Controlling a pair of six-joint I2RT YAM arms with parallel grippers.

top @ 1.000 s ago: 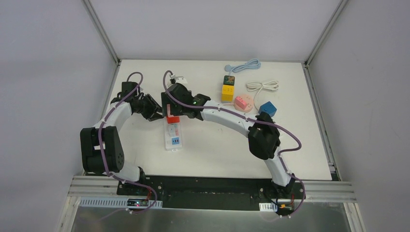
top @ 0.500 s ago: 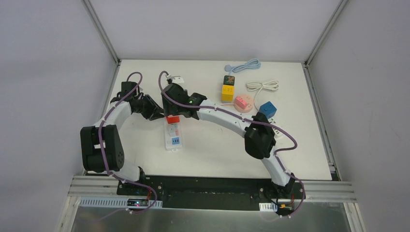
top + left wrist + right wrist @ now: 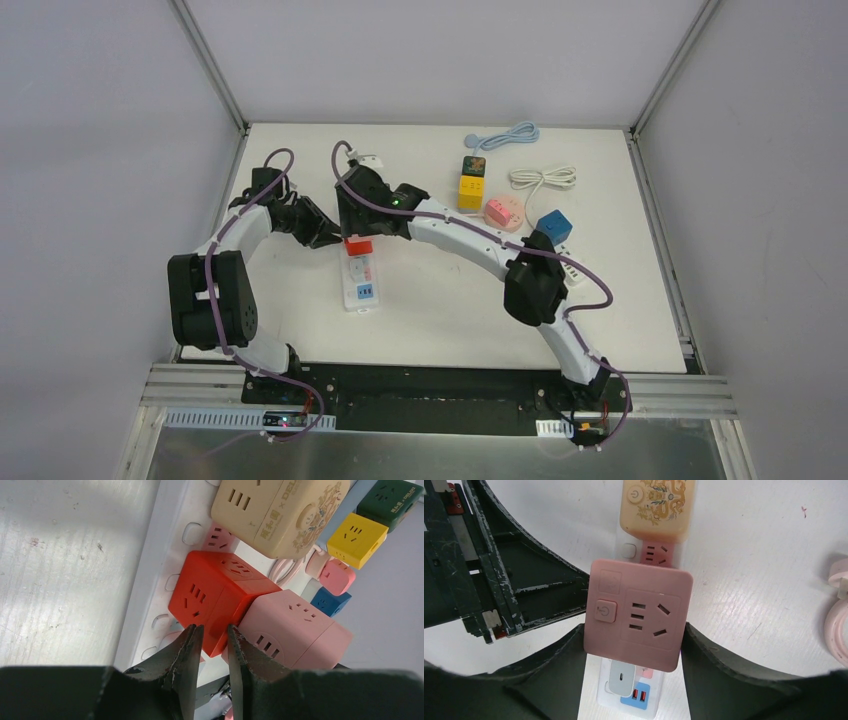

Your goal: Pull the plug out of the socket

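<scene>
A white power strip (image 3: 360, 285) lies at the table's left centre, also in the left wrist view (image 3: 165, 565). On it stand a beige cube adapter (image 3: 270, 515), a red cube adapter (image 3: 357, 246) (image 3: 215, 595) and a small white charger (image 3: 623, 677). A pink cube plug (image 3: 636, 615) (image 3: 295, 630) sits against the red cube's upper side. My right gripper (image 3: 634, 630) (image 3: 352, 222) is shut on the pink cube from above and hides it in the top view. My left gripper (image 3: 213, 628) (image 3: 325, 237) is empty, jaws a narrow gap apart, tips at the strip beside the red cube.
Back right on the table are a yellow cube (image 3: 471, 190), a green cube (image 3: 473, 166), a round pink socket (image 3: 503, 212) and a blue cube (image 3: 553, 225). A blue cable (image 3: 505, 135) and a white cable (image 3: 543, 178) lie behind them.
My right gripper has stayed in place over the strip, and its elbow has swung left. The red cube and the strip stay in place. The left arm has barely moved.
</scene>
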